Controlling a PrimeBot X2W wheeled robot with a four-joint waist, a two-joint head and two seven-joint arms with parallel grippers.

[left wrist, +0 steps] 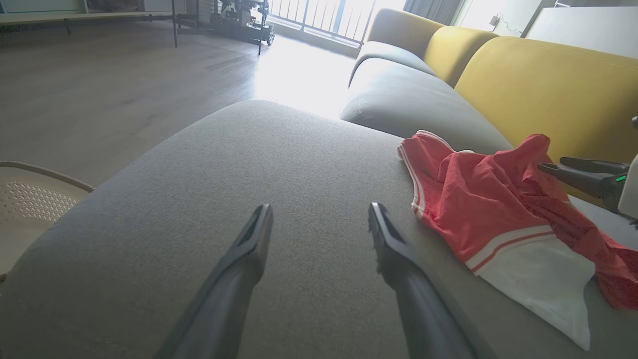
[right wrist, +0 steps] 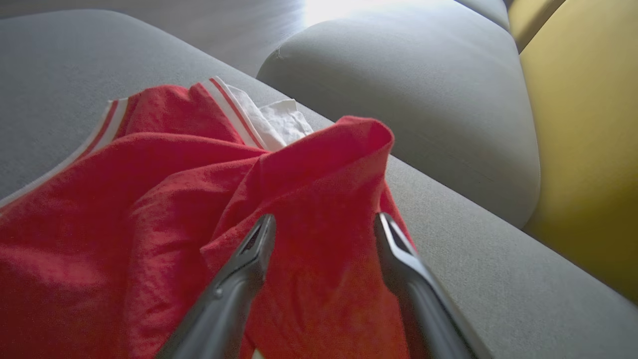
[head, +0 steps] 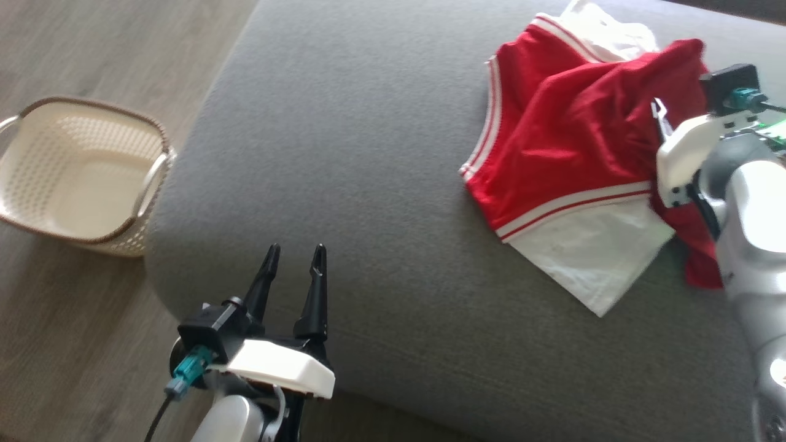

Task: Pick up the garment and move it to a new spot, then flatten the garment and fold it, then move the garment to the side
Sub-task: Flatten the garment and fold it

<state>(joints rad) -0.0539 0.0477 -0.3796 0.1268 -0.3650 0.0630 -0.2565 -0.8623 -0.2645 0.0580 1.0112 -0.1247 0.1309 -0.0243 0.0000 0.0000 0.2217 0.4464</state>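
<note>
The garment [head: 565,135] is a red piece with white stripes and a white panel, lying crumpled on the right part of the grey cushion [head: 368,153]. In the right wrist view my right gripper [right wrist: 325,219] stands open just above the garment [right wrist: 149,209], a raised red fold showing beyond its fingers. The left wrist view shows the garment [left wrist: 478,209] with my right gripper [left wrist: 553,163] at its far edge. My left gripper [head: 296,248] is open and holds nothing, low over the cushion's near left corner, well apart from the cloth. The same left gripper [left wrist: 320,209] points across bare grey fabric.
A cream perforated basket [head: 80,178] with a brown rim stands on the wooden floor left of the cushion. A yellow backrest [left wrist: 548,85] rises behind the garment. A second grey seat cushion [right wrist: 423,75] lies beyond it. Bare cushion stretches between my left gripper and the cloth.
</note>
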